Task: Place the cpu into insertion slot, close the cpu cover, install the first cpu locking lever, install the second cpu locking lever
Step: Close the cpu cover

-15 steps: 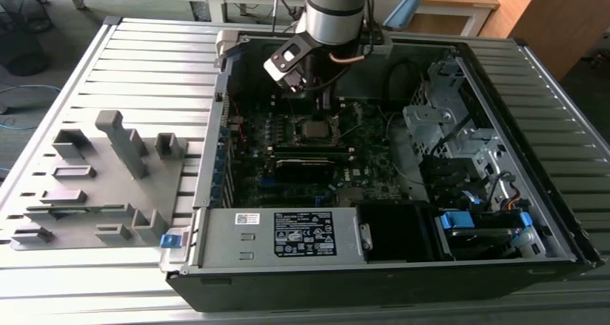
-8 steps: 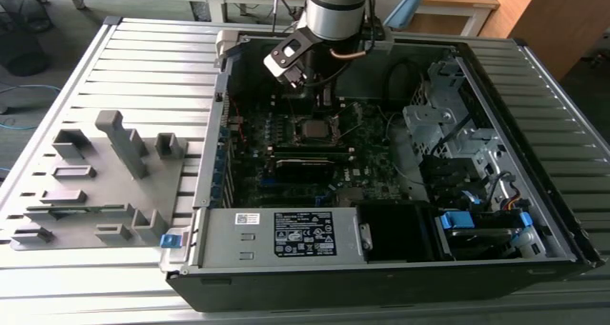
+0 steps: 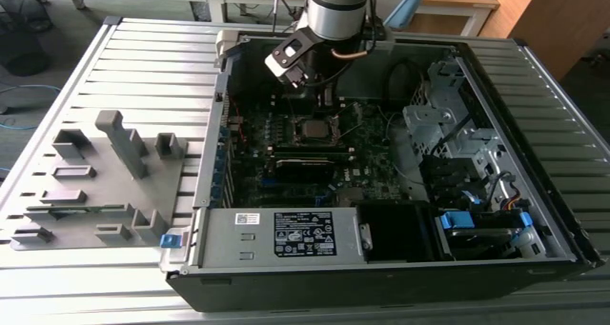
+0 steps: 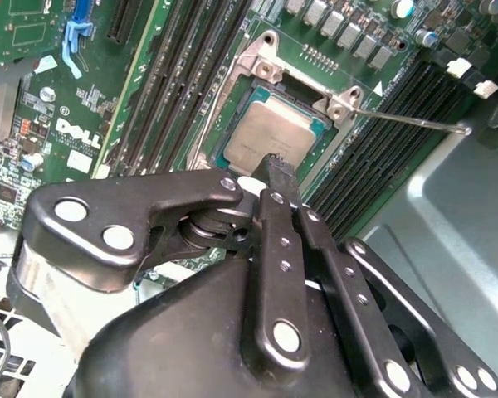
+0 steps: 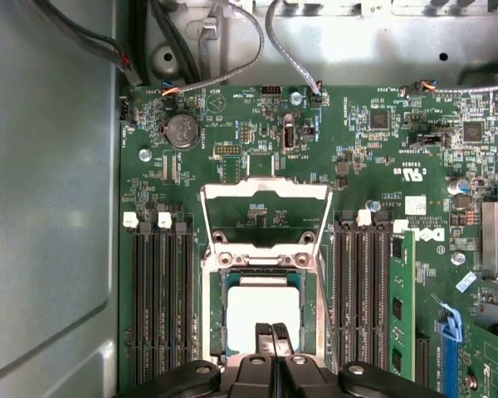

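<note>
The cpu (image 5: 264, 308) lies flat in the insertion slot (image 5: 216, 323), its silver-grey top showing in both wrist views, and again as cpu (image 4: 270, 137). The cpu cover (image 5: 266, 192) is swung open, its frame standing back from the socket with green board seen through its cut-out. A thin wire locking lever (image 4: 407, 118) sticks out sideways from the socket corner. My gripper (image 5: 274, 333) hangs just above the chip's near edge, fingertips (image 4: 274, 168) pressed together with nothing between them. In the exterior view the gripper (image 3: 322, 100) sits over the insertion slot (image 3: 311, 128).
Long black memory slots (image 5: 158, 307) flank the socket on both sides. Cables (image 5: 232, 50) run along the case wall beyond the board. A power supply (image 3: 286, 233) and drive cage (image 3: 448, 125) crowd the case. A grey fixture tray (image 3: 96, 182) sits at the exterior view's left.
</note>
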Tool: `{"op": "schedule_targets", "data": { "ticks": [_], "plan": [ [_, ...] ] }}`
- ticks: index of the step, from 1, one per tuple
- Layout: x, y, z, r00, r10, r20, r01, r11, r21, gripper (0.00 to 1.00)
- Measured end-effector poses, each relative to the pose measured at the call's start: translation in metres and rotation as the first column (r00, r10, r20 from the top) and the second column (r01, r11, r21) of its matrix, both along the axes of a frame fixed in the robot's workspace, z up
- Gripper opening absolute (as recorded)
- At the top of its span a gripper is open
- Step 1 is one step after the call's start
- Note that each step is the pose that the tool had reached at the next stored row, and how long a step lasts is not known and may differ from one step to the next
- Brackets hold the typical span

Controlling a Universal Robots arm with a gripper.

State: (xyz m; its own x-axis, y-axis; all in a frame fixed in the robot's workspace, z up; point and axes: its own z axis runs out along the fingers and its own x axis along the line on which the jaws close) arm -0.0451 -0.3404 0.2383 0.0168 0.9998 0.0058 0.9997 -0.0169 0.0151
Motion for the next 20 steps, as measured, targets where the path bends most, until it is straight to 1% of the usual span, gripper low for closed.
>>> {"op": "schedule_targets", "data": {
  "ticks": [2,5,7,9,16,20],
  "plan": [
    [0.002,0.0000,0.0000,1.0000,0.000,0.0001,0.000,1.0000,0.0001,0.10],
    [0.002,0.0000,0.0000,1.0000,0.000,0.0002,0.000,1.0000,0.0003,0.10],
    [0.002,0.0000,0.0014,1.0000,0.000,0.0000,0.000,1.0000,-0.0001,0.10],
    [0.002,0.0000,0.0040,1.0000,0.000,0.0001,0.000,1.0000,0.0001,0.10],
    [0.002,0.0000,0.0186,1.0000,0.000,0.0001,0.000,1.0000,0.0001,0.10],
    [0.002,0.0001,0.0198,1.0000,0.000,0.0004,0.000,1.0000,0.0005,0.10]
  ]
}}
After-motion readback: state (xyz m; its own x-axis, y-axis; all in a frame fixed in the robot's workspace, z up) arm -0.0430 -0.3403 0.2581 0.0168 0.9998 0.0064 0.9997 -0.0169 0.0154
